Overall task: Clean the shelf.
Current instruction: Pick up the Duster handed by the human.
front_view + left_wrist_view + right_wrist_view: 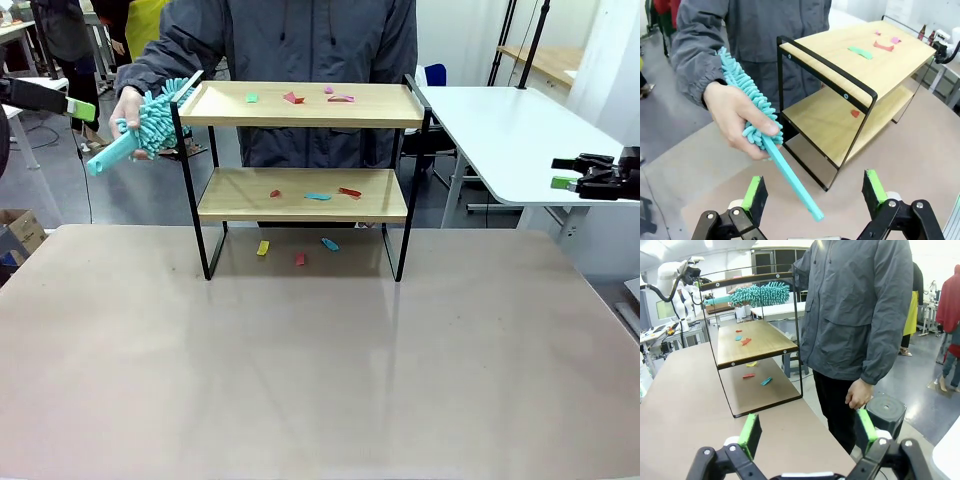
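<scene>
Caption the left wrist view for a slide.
A person's hand holds a teal duster, handle toward the open left gripper, beside the shelf strewn with coloured scraps.

Shelf (300, 116) stands on table (320, 380); coloured scraps (318, 196) on both boards, table.

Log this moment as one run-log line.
teal duster: in person's hand, handle toward left gripper | left gripper: open, empty | right gripper: open, empty | shelf: scraps on both boards
</scene>
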`<state>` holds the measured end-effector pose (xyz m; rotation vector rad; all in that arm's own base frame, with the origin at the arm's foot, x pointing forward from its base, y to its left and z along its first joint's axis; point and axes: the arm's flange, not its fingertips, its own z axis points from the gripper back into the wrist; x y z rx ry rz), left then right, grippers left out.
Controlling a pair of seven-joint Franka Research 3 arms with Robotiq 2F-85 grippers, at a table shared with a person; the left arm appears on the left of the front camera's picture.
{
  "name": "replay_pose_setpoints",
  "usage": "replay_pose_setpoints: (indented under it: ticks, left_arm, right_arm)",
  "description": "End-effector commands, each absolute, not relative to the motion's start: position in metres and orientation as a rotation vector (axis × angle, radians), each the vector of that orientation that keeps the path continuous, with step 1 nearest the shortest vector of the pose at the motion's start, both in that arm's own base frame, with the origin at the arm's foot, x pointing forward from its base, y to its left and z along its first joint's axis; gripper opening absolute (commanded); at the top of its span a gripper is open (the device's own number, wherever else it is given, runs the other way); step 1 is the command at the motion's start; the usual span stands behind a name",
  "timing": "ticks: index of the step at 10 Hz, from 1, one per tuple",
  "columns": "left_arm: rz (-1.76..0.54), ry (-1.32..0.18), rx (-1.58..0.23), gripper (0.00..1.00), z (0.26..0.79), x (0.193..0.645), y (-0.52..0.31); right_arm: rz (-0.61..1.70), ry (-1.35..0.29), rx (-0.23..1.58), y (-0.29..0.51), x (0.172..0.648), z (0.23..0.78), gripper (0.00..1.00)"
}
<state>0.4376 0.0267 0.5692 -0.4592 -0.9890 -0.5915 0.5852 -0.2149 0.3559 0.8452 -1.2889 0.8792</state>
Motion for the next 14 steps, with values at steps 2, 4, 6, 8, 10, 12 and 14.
replay_pose_setpoints:
  ticks: [2, 4, 6, 8, 10, 12, 14]
  left_arm:
    - [-0.595, -1.004, -0.506, 1.00, 0.560, 0.447, 0.037]
    - [-0.581, -0.985, -0.484, 1.00, 0.562, 0.442, 0.033]
    - [-0.560, -0.914, -0.404, 1.00, 0.593, 0.429, 0.001]
    - [-0.472, -0.788, -0.398, 1.00, 0.607, 0.427, -0.020]
    - [-0.396, -0.665, -0.343, 1.00, 0.618, 0.426, -0.029]
    - [-0.326, -0.637, -0.291, 1.00, 0.623, 0.428, -0.034]
    - [-0.304, -0.615, -0.267, 1.00, 0.612, 0.437, -0.033]
  right_arm:
    - [0.882, -1.292, 0.846, -0.213, 0.586, 0.358, 1.00]
    - [0.882, -1.292, 0.846, -0.213, 0.586, 0.358, 1.00]
    - [0.882, -1.292, 0.846, -0.213, 0.586, 0.358, 1.00]
    - [0.882, -1.292, 0.846, -0.213, 0.586, 0.358, 1.00]
    - [0.882, -1.292, 0.846, -0.213, 0.586, 0.358, 1.00]
    - [0.882, -1.292, 0.846, -0.213, 0.586, 0.358, 1.00]
    - [0.882, -1.292, 0.846, -0.213, 0.586, 0.358, 1.00]
